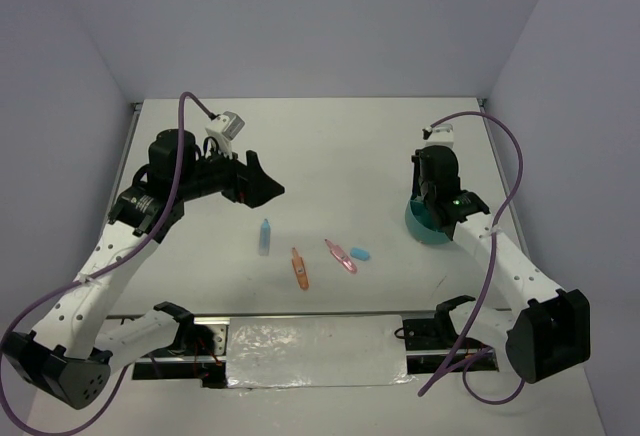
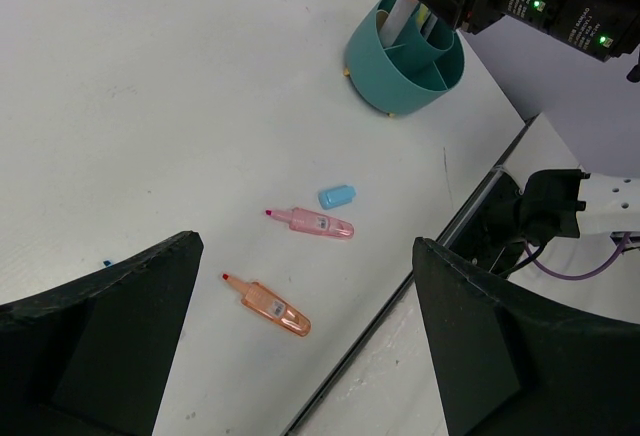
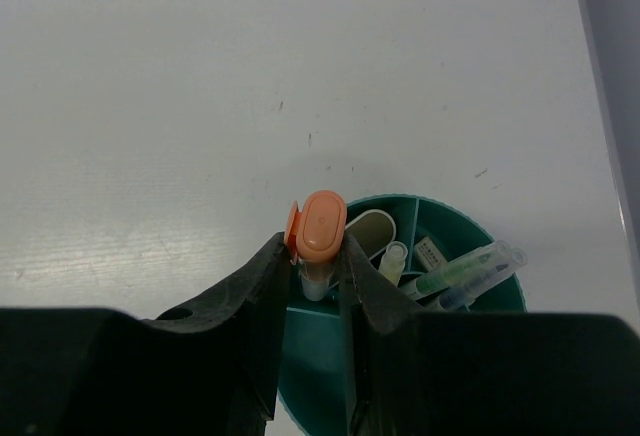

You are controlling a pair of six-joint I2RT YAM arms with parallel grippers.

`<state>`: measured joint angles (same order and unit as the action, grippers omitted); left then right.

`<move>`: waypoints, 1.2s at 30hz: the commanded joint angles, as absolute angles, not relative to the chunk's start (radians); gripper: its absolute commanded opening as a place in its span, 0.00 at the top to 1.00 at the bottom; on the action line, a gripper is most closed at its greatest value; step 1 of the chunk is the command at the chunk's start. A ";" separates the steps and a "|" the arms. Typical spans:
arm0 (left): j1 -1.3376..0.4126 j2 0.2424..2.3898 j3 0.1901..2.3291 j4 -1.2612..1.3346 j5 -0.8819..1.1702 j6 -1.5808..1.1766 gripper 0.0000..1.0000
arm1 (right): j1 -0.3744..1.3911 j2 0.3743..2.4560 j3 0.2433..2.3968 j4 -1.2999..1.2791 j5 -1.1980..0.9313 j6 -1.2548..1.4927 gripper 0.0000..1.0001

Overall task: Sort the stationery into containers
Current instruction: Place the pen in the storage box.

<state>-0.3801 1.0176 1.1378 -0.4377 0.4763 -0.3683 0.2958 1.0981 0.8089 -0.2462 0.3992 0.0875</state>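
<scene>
Gripping an orange-capped marker (image 3: pixel 320 228) upright, the right claw (image 3: pixel 313 256), partly closed, hangs just over the edge of the cup (image 2: pixel 385 78), the marker's long axis pointing down into it. The left claw (image 2: pixel 308 256), wide open and empty, hovers over a bare stretch of the surface.

You're viewing the whole desk (image 1: pixel 330 146) from above and behind. Your left wrist camera is looking across it from a distance; your right is looking down at a slant, close over the teal cup (image 2: pixel 390 81) all three are sharing.
</scene>
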 commanded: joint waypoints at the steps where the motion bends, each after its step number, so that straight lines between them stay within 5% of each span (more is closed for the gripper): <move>1: -0.382 1.006 1.170 -0.410 0.482 -0.357 0.01 | 0.290 1.071 0.811 -0.210 0.399 0.084 0.92; 36: -0.382 1.055 1.192 -0.383 0.505 -0.359 0.01 | 0.291 0.930 0.991 -0.374 0.278 0.080 1.00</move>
<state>-0.3801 1.0500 1.1412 -0.4332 0.4774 -0.3687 0.2947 0.9623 0.9245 -0.3573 0.3214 0.0967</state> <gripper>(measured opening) 0.994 0.303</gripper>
